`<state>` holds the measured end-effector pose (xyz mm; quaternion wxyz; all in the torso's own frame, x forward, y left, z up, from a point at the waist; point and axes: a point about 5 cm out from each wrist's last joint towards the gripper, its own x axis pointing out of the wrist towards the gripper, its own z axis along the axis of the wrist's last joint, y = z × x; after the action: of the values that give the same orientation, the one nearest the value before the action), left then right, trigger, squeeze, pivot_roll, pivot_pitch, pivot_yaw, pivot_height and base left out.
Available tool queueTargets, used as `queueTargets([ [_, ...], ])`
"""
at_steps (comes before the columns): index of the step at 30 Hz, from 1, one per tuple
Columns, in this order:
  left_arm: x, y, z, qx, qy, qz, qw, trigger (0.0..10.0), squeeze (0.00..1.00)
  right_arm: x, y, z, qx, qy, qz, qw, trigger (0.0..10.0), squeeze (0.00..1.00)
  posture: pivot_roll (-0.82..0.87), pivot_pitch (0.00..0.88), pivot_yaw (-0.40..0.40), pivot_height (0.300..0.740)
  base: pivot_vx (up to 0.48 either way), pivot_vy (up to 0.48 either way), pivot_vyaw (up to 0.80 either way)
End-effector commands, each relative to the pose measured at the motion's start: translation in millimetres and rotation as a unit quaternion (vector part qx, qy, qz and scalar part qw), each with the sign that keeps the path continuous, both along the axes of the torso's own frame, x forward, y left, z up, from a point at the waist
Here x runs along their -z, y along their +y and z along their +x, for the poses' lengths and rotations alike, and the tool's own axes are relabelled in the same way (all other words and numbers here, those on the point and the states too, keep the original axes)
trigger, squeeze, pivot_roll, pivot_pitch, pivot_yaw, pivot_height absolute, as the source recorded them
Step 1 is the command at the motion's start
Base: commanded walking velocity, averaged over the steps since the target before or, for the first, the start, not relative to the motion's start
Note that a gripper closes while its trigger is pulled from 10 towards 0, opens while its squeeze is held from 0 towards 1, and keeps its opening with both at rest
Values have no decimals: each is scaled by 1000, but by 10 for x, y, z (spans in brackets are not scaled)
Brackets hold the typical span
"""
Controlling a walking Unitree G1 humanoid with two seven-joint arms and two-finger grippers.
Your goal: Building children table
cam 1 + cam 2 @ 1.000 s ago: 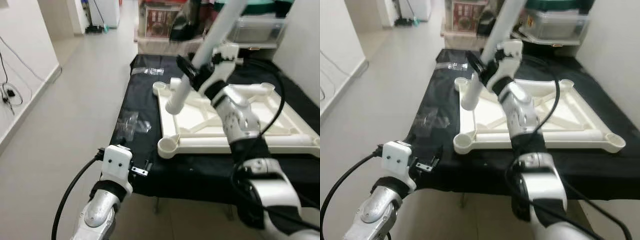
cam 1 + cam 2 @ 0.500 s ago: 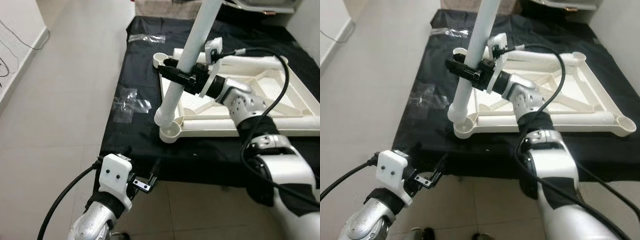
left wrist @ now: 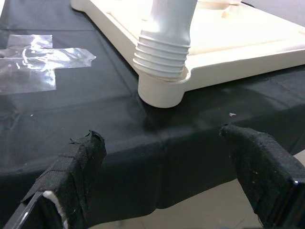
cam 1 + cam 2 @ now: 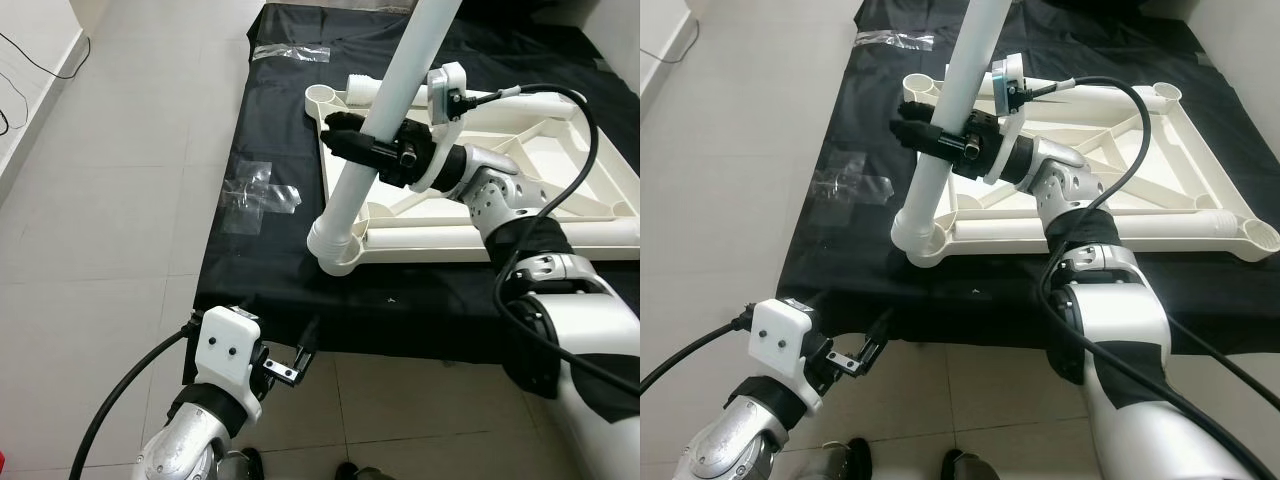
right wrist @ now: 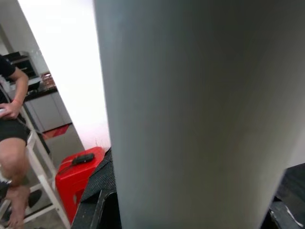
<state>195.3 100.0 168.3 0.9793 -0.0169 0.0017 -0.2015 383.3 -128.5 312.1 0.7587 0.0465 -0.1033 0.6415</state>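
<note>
The cream table top [image 4: 470, 235] lies upside down on the black cloth. My right gripper [image 4: 345, 140] is shut on a white table leg [image 4: 385, 110], holding it about a third of the way up. The leg leans slightly. Its ribbed lower end [image 3: 162, 52] sits in the near left corner socket [image 4: 335, 262]. My left gripper [image 3: 164, 143] hangs open and empty, low in front of the table's near edge, just below that corner.
The black cloth [image 4: 270, 270] covers the low table, with clear plastic wrappers [image 4: 258, 190] left of the frame. Tiled floor [image 4: 100, 200] lies to the left. In the right wrist view a person [image 5: 12, 119] sits beside a red box [image 5: 78, 176].
The camera has tilted down. The right gripper has swung the leg from over the frame's left side to the near left corner and lowered its end into that socket.
</note>
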Motion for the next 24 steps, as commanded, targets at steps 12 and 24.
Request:
queueTargets([
  [12, 4, -18, -43, 5, 7, 9, 1000, 10000, 0, 269, -59, 31, 20, 19, -74, 997, 10000, 0, 89, 303, -102, 740, 0, 0, 0],
  [24, -2, -49, -49, 6, 7, 7, 1000, 10000, 0, 219, 6, 8, 0, -29, -117, 993, 10000, 0, 80, 310, -108, 740, 0, 0, 0],
])
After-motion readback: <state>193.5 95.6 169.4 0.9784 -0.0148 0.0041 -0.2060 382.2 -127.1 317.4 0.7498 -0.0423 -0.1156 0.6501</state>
